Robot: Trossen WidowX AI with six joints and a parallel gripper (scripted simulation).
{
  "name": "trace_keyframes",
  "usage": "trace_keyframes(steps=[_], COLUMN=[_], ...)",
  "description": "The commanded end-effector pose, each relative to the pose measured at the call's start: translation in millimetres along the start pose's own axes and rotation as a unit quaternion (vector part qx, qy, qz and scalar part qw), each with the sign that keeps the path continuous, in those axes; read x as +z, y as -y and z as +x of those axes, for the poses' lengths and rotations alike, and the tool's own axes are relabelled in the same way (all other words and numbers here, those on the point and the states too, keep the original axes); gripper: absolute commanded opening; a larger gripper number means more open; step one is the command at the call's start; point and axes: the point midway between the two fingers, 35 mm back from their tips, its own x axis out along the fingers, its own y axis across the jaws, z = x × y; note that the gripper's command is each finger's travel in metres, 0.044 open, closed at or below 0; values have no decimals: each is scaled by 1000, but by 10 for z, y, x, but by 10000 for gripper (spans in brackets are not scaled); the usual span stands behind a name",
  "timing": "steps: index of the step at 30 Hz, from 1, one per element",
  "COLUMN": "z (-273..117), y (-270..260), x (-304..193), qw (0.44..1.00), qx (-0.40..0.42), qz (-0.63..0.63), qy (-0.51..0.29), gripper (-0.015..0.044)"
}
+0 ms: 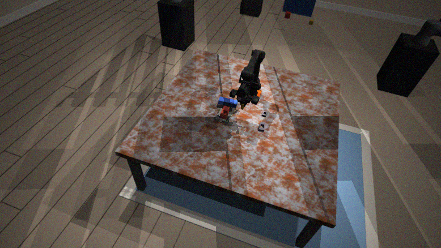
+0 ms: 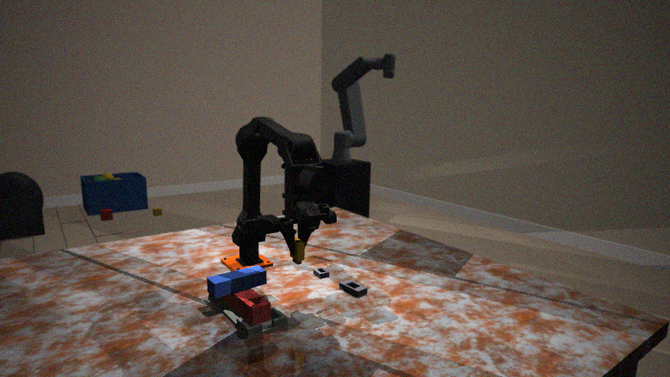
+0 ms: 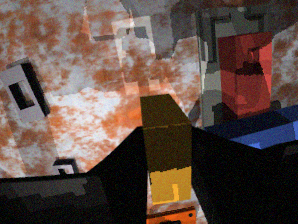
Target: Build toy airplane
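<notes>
The red fuselage (image 1: 224,112) (image 2: 257,312) (image 3: 242,92) lies in the grey cradle (image 2: 280,322) (image 3: 209,42), with a dark socket hole showing in its top. The blue wing (image 1: 227,102) (image 2: 238,281) (image 3: 280,134) lies crosswise over the fuselage's end nearer the arm base; its tab is hidden. My gripper (image 1: 242,103) (image 2: 298,240) (image 3: 167,135) is shut on the yellow tail fin (image 2: 299,252) (image 3: 170,185) and holds it above the table, beside the cradle and not over it. The fin's lower end hangs free below the fingertips.
Two small grey holders with square openings, a smaller one (image 1: 264,114) (image 2: 320,273) and a larger one (image 1: 261,127) (image 2: 352,288) (image 3: 22,92), stand on the table (image 1: 197,166). The orange base plate (image 2: 229,262) is behind the cradle.
</notes>
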Motion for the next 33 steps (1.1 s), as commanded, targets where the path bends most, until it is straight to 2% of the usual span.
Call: trace_keyframes(steps=[1, 33], z=[12, 181], y=[110, 1030], x=[60, 256], qw=[1000, 999], qx=[-1, -6], qz=[-7, -50], qy=[3, 6], gripper=[0, 0])
